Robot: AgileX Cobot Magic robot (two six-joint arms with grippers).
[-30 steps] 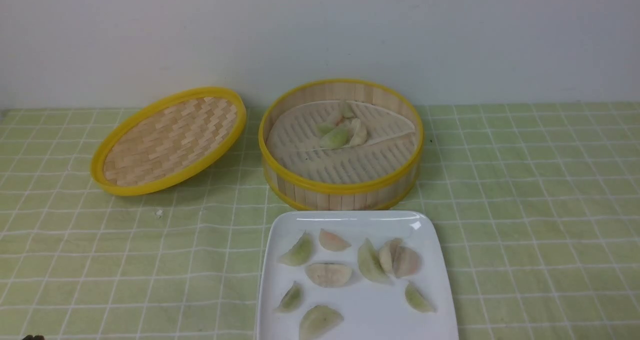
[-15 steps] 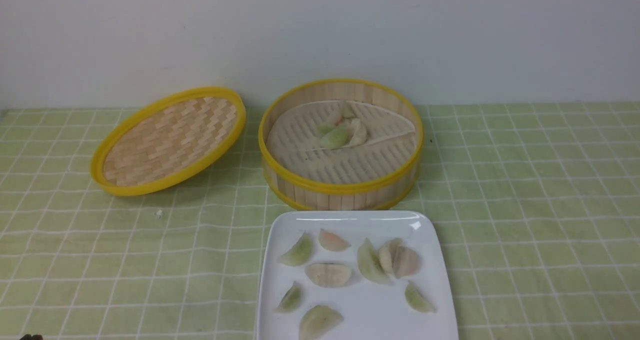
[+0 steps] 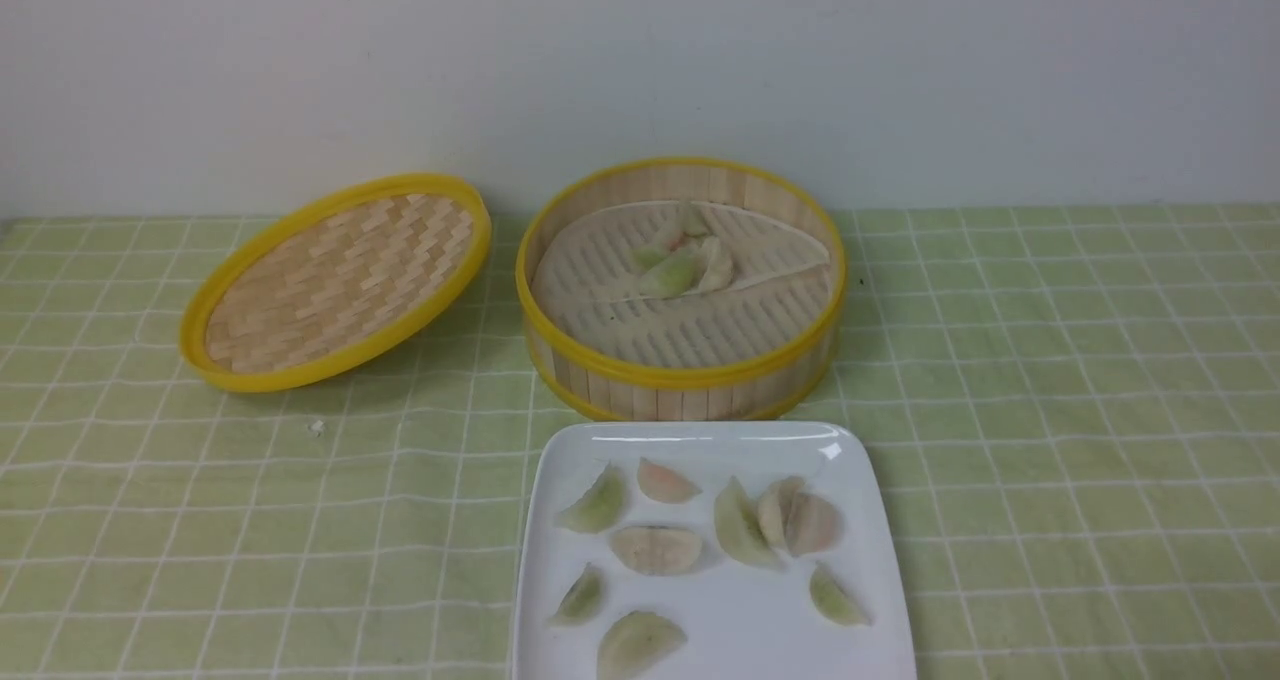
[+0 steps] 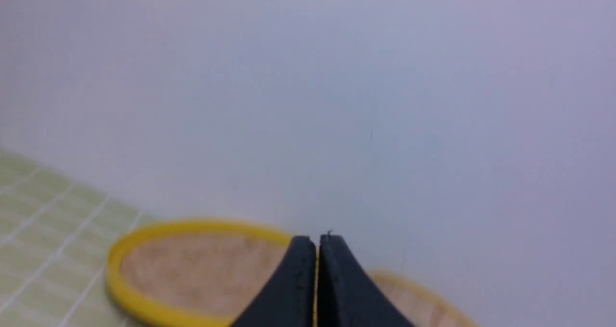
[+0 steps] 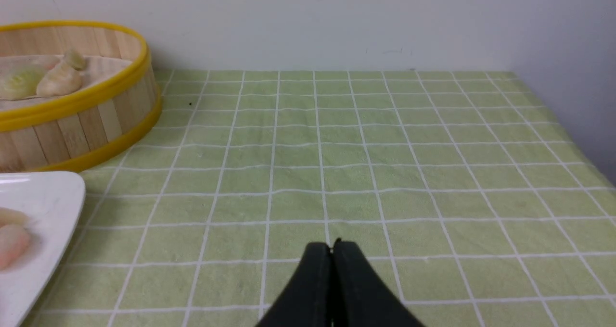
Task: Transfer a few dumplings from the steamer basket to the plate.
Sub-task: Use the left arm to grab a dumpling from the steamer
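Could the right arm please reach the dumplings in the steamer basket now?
Probably yes: the steamer basket holding the dumplings is uncovered, its lid aside, and only bare tablecloth separates it from the right arm's fingers.

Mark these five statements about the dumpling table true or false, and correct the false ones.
1. The woven lid lies to the left of the steamer basket. True.
2. The steamer basket is empty. False: a few dumplings lie clustered on its liner.
3. The plate, on the robot's side of the basket, bears several dumplings. True.
4. The left gripper and the right gripper are both shut with nothing in them. True.
5. The right gripper hangs over the plate. False: it is over the checked tablecloth, with the plate off to one side.
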